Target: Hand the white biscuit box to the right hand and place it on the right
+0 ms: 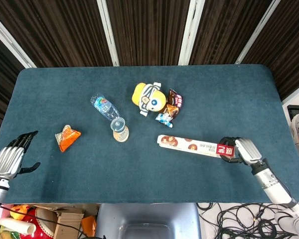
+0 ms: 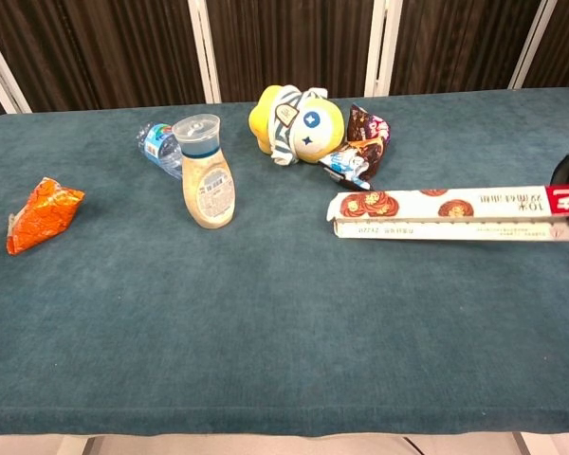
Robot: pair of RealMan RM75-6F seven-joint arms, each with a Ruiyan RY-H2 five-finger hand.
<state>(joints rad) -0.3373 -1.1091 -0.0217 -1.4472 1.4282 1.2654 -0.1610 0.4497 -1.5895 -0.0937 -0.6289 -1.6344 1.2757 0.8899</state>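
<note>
The long, slim white cardboard biscuit box (image 1: 195, 145) (image 2: 452, 214) is held low over the right side of the table, lengthwise left to right (chocolate biscuits pictured on its left half, a red panel at its right end, which the right hand (image 1: 240, 151) grips).

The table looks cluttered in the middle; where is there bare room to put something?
Bare cloth spans the whole near edge of the table, below the orange packet and white biscuit box. The far corners are bare too. It is crowded around the yellow toy, snack bags and bottles.
</note>
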